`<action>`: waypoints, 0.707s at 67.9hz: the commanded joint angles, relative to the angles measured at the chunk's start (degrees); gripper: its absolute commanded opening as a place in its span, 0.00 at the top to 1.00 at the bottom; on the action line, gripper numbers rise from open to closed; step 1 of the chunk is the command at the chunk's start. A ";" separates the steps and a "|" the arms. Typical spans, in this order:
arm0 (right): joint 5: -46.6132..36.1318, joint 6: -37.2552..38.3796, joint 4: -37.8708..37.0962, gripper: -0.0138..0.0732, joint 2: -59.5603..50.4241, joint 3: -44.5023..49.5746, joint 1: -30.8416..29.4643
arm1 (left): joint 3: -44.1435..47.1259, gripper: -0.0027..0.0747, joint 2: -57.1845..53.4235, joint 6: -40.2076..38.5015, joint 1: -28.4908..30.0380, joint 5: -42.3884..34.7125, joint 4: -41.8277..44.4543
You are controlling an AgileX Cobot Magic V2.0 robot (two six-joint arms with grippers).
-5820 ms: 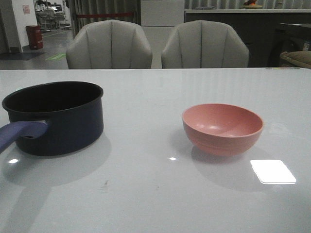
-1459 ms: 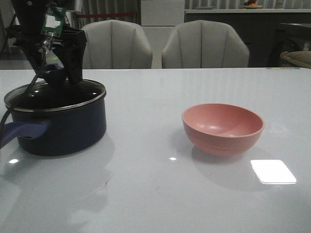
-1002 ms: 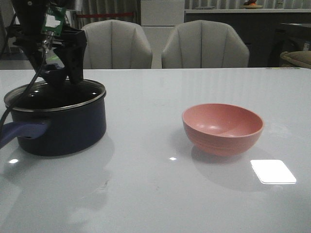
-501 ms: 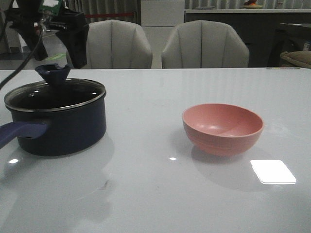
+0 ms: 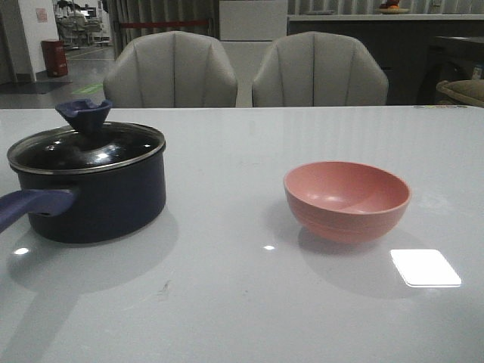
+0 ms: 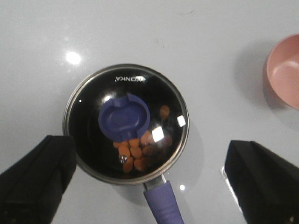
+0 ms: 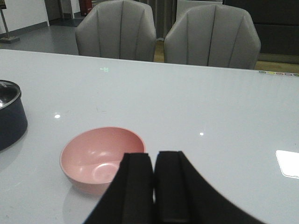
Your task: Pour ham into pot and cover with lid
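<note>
Your left gripper (image 6: 149,186) hangs spread wide, holding nothing, straight above the lid (image 6: 126,123) seated on the pot (image 5: 91,198); right gripper (image 7: 153,186) is clenched, empty

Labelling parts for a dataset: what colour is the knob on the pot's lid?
Blue-purple; the knob shows best in the left wrist view.

lid (image 5: 87,146) on pot (image 5: 94,200) at table (image 5: 242,302) left, ham (image 6: 133,153) inside; bowl (image 5: 347,200) right.
</note>
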 commanded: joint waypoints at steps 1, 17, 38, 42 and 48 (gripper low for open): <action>-5.03 -0.18 0.08 0.65 0.47 -1.67 -0.09 | 4.32 0.09 -7.93 0.02 -0.43 -3.07 -1.14; -5.03 -0.18 0.08 0.65 0.47 -1.67 -0.09 | 21.27 0.09 -24.73 0.02 -0.43 -15.99 -0.45; -5.03 -0.18 0.08 0.65 0.47 -1.67 -0.09 | 44.67 0.09 -48.65 0.02 -0.43 -34.25 -0.45; -5.03 -0.18 0.08 0.65 0.47 -1.67 -0.09 | 49.54 0.09 -54.14 0.02 -0.43 -37.01 -0.45; -5.03 -0.18 0.08 0.65 0.47 -1.67 -0.09 | 56.39 0.09 -62.11 0.02 -0.43 -41.17 -0.45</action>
